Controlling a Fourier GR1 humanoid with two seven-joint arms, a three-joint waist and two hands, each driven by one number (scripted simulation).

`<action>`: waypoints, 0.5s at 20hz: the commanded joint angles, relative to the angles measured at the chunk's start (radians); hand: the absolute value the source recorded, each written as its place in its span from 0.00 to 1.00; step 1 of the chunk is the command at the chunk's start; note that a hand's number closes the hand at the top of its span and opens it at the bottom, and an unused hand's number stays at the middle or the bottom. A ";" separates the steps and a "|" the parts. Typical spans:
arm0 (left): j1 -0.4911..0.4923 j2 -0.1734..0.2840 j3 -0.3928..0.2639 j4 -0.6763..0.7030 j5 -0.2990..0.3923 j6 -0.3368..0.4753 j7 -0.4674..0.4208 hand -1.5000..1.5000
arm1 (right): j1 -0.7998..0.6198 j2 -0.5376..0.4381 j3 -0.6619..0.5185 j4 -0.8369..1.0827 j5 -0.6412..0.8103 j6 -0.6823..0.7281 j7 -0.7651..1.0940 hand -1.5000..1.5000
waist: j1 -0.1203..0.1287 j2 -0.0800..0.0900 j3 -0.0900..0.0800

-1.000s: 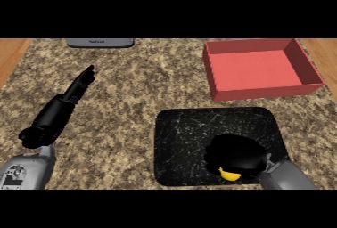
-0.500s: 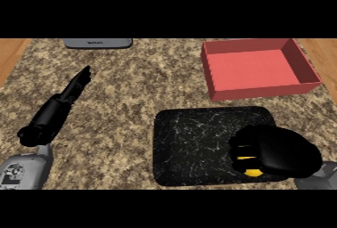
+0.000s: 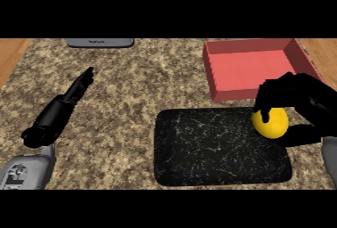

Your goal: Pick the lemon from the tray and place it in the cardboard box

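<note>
The yellow lemon [image 3: 271, 124] is held above the right edge of the black marbled tray [image 3: 211, 151], with my right hand [image 3: 299, 100] curled round it from above and the right. The thumb shows below the lemon and fingers cover its upper left side. The red box [image 3: 260, 67], open at the top, stands just beyond the tray at the upper right, close to the hand. My left hand [image 3: 63, 107] rests open on the counter at the left, fingers straight and pointing away.
A grey appliance [image 3: 100, 42] sits at the far edge of the granite counter [image 3: 145, 84]. Wooden strips border the counter at the left and right sides.
My right hand has risen from the tray's near right part with the lemon in it and moved away toward the red box. The left hand has not moved.
</note>
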 commanded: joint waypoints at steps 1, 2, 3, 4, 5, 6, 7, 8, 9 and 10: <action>-0.056 -0.005 0.009 0.069 0.003 -0.011 -0.008 0.50 | -0.160 0.040 -0.082 0.151 -0.036 0.014 0.144 1.00 | 0.007 0.005 0.000; -0.015 -0.015 -0.017 0.047 -0.036 0.012 -0.041 0.50 | -0.207 0.012 -0.134 0.171 -0.080 0.054 0.166 1.00 | 0.008 0.003 0.000; -0.011 -0.022 -0.028 0.011 -0.038 0.013 -0.013 0.50 | -0.250 0.023 -0.134 0.243 -0.057 0.023 0.179 1.00 | 0.016 0.004 0.001; -0.043 0.003 0.008 0.105 -0.012 -0.021 -0.072 0.50 | -0.291 0.018 -0.131 0.307 -0.048 0.025 0.181 1.00 | 0.013 0.007 0.000; -0.028 -0.022 -0.006 0.023 -0.025 0.013 -0.028 0.50 | -0.315 0.028 -0.116 0.366 -0.001 -0.030 0.161 1.00 | 0.019 0.005 0.001; 0.001 -0.042 -0.033 -0.034 -0.024 0.015 0.032 0.50 | -0.398 0.003 -0.158 0.391 -0.043 0.024 0.223 1.00 | 0.025 0.003 0.001; -0.050 -0.021 -0.009 0.001 0.002 -0.017 0.032 0.50 | -0.420 -0.018 -0.164 0.507 -0.014 -0.019 0.142 1.00 | 0.026 0.007 0.001; -0.026 -0.033 -0.021 0.022 -0.045 0.022 -0.012 0.50 | -0.447 -0.056 -0.158 0.548 0.018 -0.034 0.094 1.00 | 0.022 0.007 0.001; -0.071 -0.021 0.003 0.046 -0.010 -0.005 0.001 0.50 | -0.457 -0.063 -0.128 0.568 0.092 -0.103 0.077 1.00 | 0.026 0.010 0.001; -0.078 -0.023 0.001 0.027 -0.008 -0.007 0.024 0.50 | -0.458 -0.066 -0.103 0.629 0.128 -0.129 0.040 1.00 | 0.028 0.010 0.001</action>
